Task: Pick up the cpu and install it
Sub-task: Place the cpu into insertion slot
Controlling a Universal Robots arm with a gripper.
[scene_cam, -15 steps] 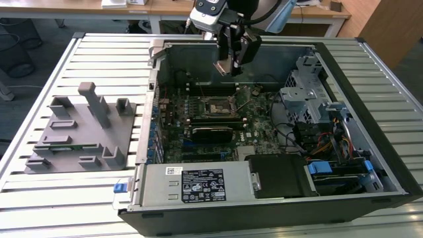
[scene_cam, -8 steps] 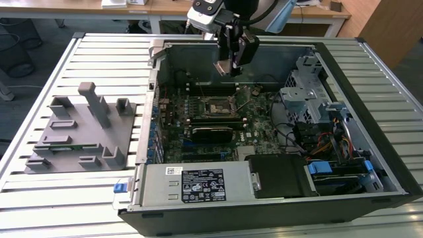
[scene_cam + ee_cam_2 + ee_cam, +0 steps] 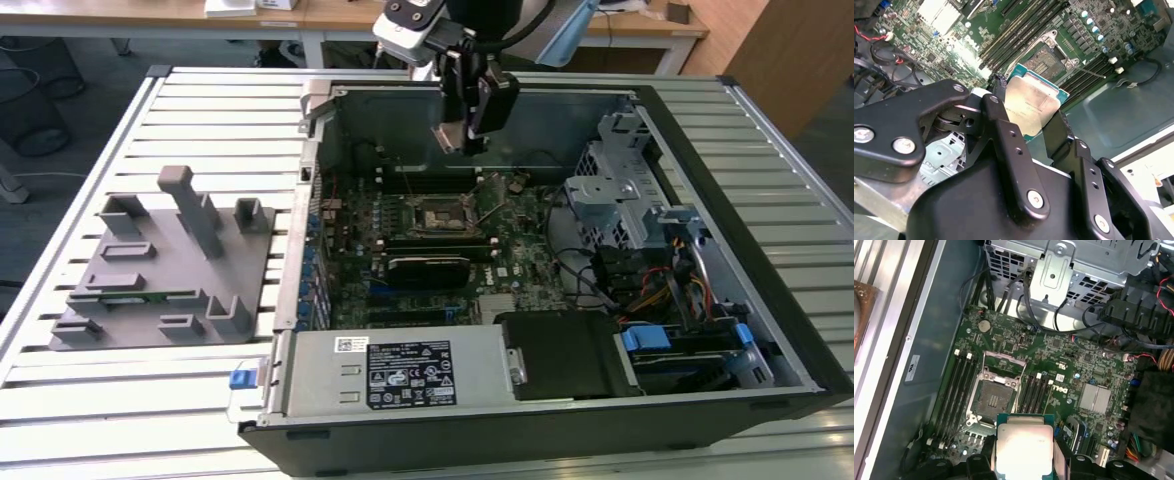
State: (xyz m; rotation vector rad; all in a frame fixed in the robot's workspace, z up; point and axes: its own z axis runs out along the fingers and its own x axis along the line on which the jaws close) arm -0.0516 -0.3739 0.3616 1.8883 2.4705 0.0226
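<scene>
Currently the cpu hangs in the air above the motherboard, near the open socket but apart from it. If the chip arrives tilted or off-square, it could likely bend the socket contacts or slip free. The gripper is clamped on the cpu's opposite edges, jaws only chip-width apart.
</scene>
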